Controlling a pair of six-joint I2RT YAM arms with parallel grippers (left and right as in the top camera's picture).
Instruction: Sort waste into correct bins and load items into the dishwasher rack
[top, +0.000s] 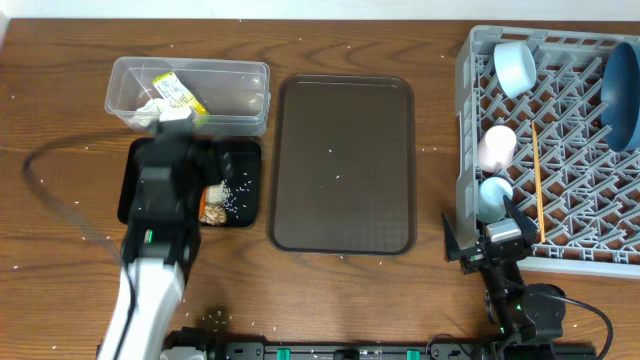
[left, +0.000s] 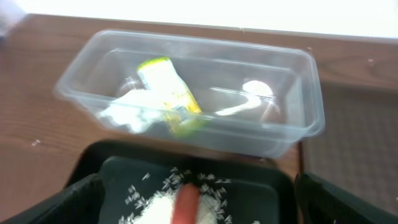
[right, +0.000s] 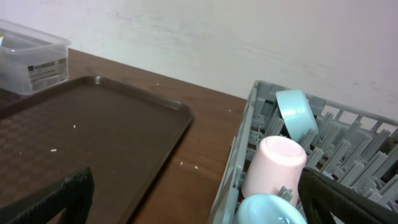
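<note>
Brown counter: we see left tool and right tool gaping wide, empty; black tray partly hidden by blurred arm.

Dark brown rectangular serving tray: plastic, matt, fine-textured face. Left of it, clear rectangular plastic tub: glossy, see-through. Inside tub, yellow-green wrapper shiny, crumpled white tissue soft matt paper. Right of tray, large grey lattice crate: moulded matt plastic. In crate, pink cup smooth, thin chopsticks bare wood. Brown table: wood grain, smooth.
</note>
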